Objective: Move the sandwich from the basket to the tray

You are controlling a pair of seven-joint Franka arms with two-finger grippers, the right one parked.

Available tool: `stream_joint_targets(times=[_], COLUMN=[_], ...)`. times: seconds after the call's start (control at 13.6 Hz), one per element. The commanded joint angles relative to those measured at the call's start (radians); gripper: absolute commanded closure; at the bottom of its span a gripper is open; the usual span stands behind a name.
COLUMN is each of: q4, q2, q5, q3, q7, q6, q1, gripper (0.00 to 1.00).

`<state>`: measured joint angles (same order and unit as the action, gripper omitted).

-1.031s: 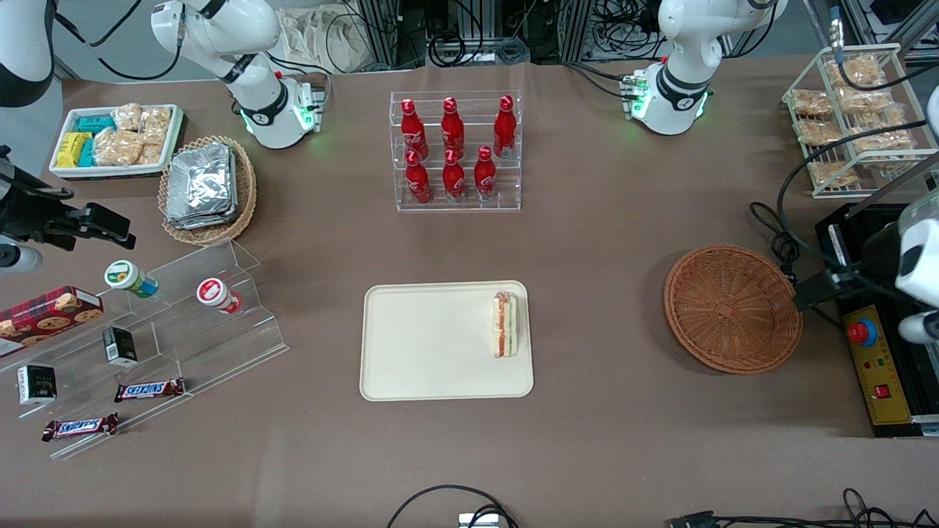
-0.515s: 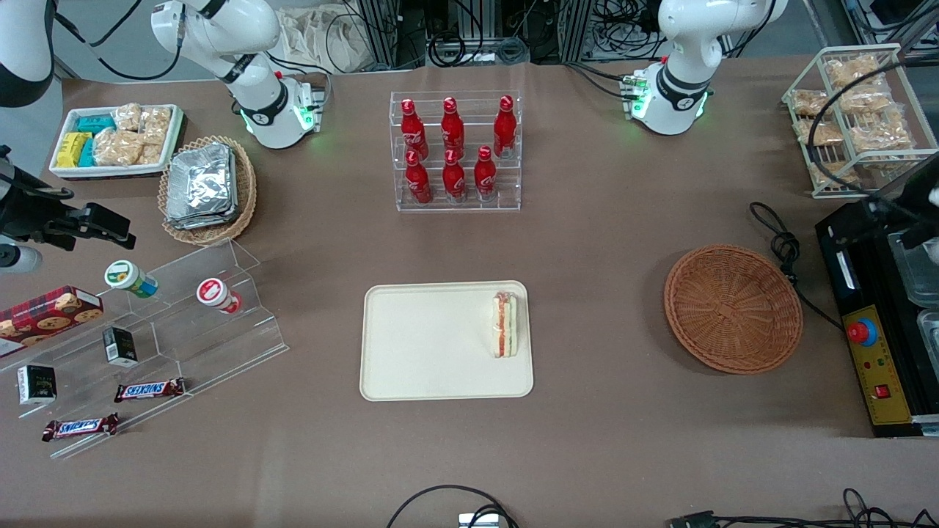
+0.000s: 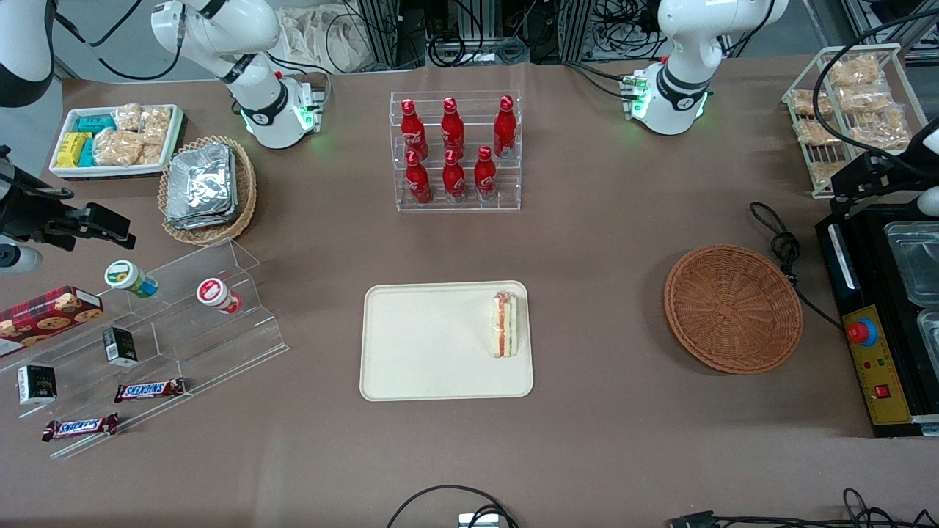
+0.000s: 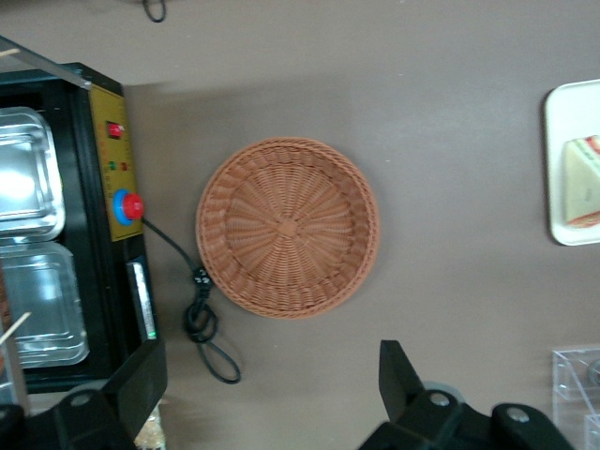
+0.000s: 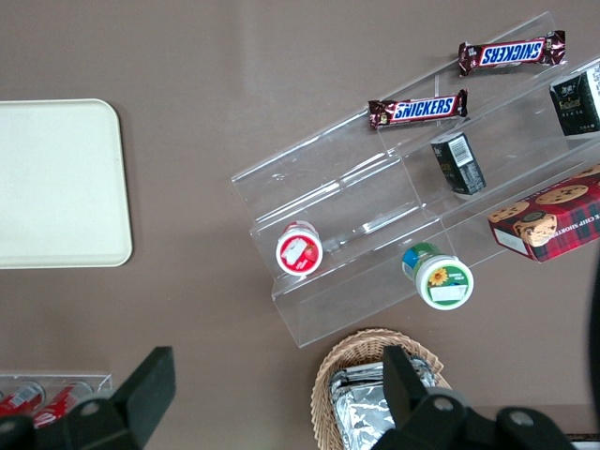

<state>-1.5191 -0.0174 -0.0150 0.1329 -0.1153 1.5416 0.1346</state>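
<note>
Left wrist view: end effector [image 4: 272, 394] spread wide, empty, high above the table beside round woven basket [image 4: 288, 227].

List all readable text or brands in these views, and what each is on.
"SNICKERS": chocolate bar on the clear display stand.
"SNICKERS": second chocolate bar, same stand.
Red bottles: white script, too small to read.
Cookie box, small black boxes, cup lids: print illegible.
Sandwich, tray, basket: no text.
Gripper, above the table near the basket: no text.

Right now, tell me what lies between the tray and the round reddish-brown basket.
Nothing: only bare brown table separates the tray, with the sandwich on it, from the basket. Front and left wrist views both show this. The open gripper is above the table beside the basket.
</note>
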Motion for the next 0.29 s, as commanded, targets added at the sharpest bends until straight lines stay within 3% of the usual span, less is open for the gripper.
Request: stream_joint_targets(times=[0.0, 0.22], q4=[-0.035, -0.035], q2=[-0.038, -0.033], q5=[0.032, 0.052], q3=[-0.013, -0.013], q7=[-0.020, -0.015], q6=[-0.003, -0.018], q1=[-0.007, -0.006], gripper=[0.00, 0.00])
